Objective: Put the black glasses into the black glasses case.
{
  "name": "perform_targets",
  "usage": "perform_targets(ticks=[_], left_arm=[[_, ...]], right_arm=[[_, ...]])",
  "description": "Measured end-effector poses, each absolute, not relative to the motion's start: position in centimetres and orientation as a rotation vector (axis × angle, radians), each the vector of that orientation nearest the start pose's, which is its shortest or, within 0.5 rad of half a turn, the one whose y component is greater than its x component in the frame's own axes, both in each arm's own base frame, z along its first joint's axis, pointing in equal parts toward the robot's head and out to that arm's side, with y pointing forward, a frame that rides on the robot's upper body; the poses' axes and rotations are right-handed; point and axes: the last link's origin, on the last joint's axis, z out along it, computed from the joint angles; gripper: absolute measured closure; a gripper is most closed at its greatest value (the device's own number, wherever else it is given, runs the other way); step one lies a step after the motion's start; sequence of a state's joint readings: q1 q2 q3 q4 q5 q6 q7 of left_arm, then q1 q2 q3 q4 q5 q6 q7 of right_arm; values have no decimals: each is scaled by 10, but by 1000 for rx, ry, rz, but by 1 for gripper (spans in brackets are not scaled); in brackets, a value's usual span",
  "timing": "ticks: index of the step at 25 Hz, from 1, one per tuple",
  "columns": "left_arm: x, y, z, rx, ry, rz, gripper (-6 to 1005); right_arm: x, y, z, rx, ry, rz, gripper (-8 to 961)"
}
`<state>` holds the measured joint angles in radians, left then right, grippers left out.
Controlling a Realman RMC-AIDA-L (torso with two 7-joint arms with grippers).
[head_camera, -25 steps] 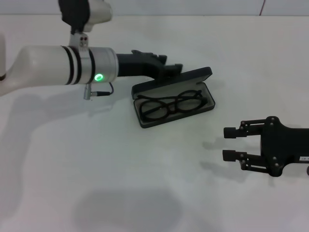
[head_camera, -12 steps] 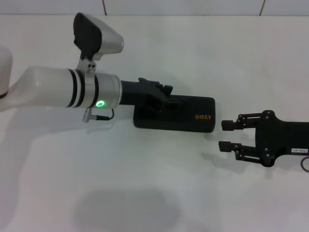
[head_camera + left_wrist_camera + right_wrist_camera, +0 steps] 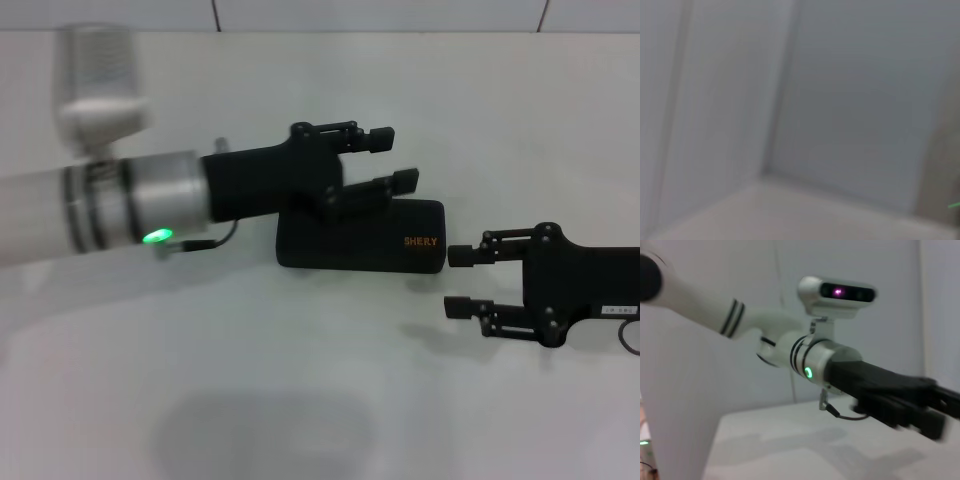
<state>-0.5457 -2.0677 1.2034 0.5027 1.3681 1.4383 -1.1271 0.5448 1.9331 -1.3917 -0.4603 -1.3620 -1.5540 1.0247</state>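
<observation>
Black glasses case: lies shut on the white table, a little right of the frame's centre in the head view, long side running left to right, orange "SHERY" lettering on the near face toward its right end.

Black glasses: not visible in any view; with the lid down, the inside of the case cannot be seen.

Left gripper: reaches in from the left of the head view and sits above the case's rear edge; its two fingers stand apart, with nothing between them. One finger is higher in the frame, the other just over the case's top edge.

Right gripper: lower right of the head view, just beside the right end of the case but apart from it; fingers spread wide and pointing left, holding nothing.

Left wrist view: blurred pale wall panels and a strip of the white table top.

Right wrist view: the left arm with its green light and black gripper body, blurred, over the table.
</observation>
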Motion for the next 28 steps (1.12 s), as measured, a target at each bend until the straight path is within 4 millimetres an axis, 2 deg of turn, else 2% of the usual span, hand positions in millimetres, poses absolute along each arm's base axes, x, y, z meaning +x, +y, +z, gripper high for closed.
perform_targets(ticks=[4, 7, 10, 15, 28], left_arm=[[-216, 302, -12, -2764, -125, -1140, 405], [-228, 285, 0, -2823, -69, -1159, 405], [-238, 274, -1, -2859, -53, -1120, 406], [-242, 268, -6, -2881, -40, -1097, 406], [-246, 266, -4, -2882, -46, -1089, 407]], right_arm=[[224, 302, -20, -2907, -36, 992, 420], [216, 293, -20, -2865, -158, 1102, 326], [212, 288, -23, -2845, -230, 1150, 232], [210, 286, -31, -2840, -246, 1145, 160], [211, 288, -34, -2831, -246, 1112, 160]])
